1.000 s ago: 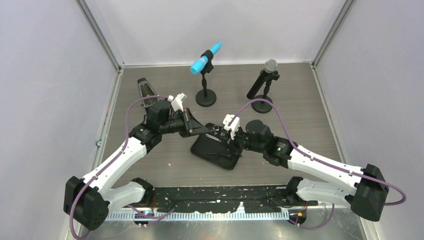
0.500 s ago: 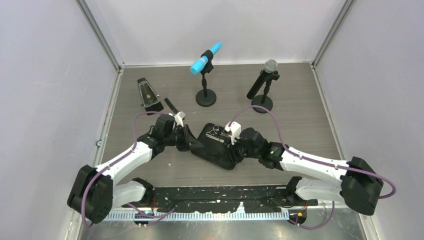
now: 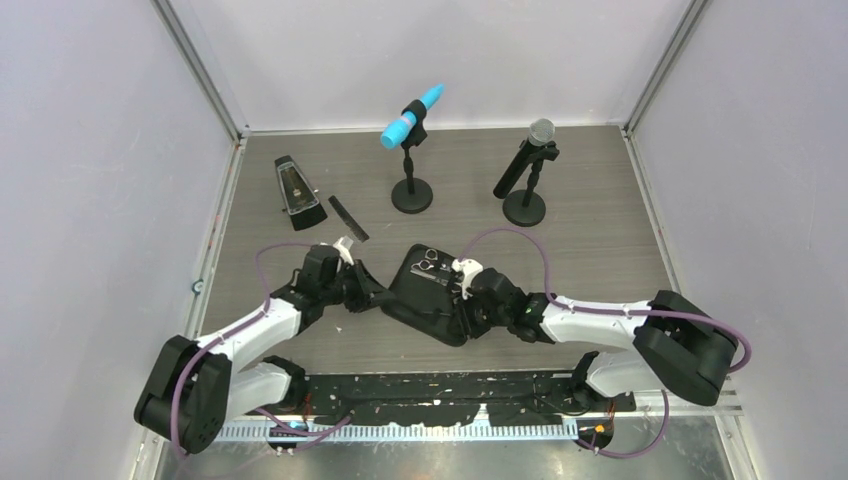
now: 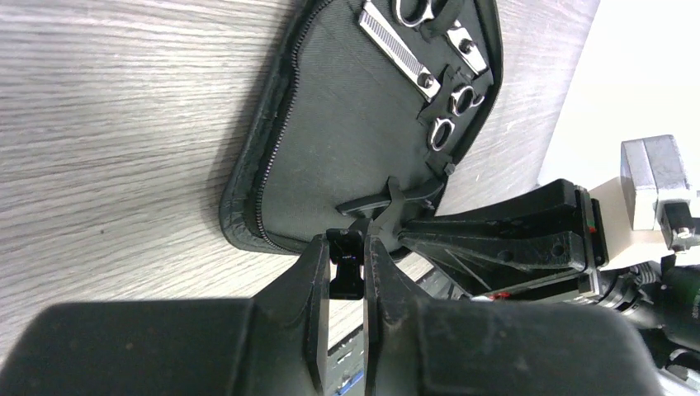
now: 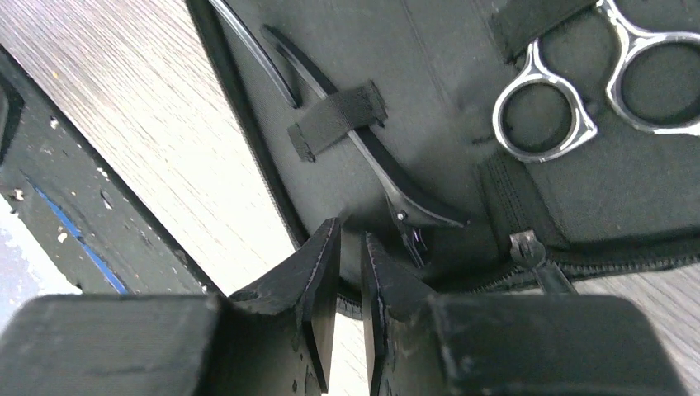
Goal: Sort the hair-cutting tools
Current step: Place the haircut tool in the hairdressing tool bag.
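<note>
Thin black hair clip (image 5: 371, 157) lies strapped in the open black fabric zip case (image 3: 425, 300), midway along the desk's near edge. Left claw (image 4: 345, 246) and right claw (image 5: 351, 238) sit almost closed at its rim; I cannot tell if either grips anything. Seemingly the clip step: next, a fine pinch.

Grey wood-grain table (image 4: 124, 124) here, matt and faintly streaked; the zip case (image 4: 347, 140) lies open, its lining dull black woven cloth; scissors (image 5: 582, 124) gleam in polished metal; the hair clip (image 5: 396, 186) looks smooth, glossy black; the right gripper (image 5: 351, 239) is matt, grainy black plastic
</note>
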`<state>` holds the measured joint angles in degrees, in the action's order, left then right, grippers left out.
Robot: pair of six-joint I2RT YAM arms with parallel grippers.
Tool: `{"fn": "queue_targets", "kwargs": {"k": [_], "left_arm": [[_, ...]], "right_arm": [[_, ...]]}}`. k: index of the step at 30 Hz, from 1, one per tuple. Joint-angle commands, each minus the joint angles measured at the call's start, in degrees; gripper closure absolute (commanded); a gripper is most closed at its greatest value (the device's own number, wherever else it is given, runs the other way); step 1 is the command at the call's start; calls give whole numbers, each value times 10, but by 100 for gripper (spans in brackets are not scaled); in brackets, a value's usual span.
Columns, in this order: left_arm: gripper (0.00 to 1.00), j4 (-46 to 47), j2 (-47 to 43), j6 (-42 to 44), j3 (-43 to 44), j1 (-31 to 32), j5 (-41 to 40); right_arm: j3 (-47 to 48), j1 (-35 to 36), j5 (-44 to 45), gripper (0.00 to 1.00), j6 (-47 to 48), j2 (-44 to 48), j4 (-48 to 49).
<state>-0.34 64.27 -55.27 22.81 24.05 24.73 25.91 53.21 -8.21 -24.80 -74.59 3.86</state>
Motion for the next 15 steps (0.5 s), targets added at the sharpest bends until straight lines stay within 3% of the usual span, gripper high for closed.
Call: {"fn": "queue_targets", "kwargs": {"k": [1, 6, 11, 15], "left_arm": [[100, 47, -19, -21, -18, -8, -30], [100, 51, -22, -41, -38, -8, -41], [100, 118, -32, -108, -93, -4, -61], [100, 125, -50, -137, -116, 24, -98]], "right_arm": [[-12, 4, -4, 75, -26, -22, 20], [-14, 4, -9, 75, -31, -45, 23], [-12, 4, -10, 75, -32, -49, 24], [-16, 4, -9, 75, -36, -46, 26]]}}
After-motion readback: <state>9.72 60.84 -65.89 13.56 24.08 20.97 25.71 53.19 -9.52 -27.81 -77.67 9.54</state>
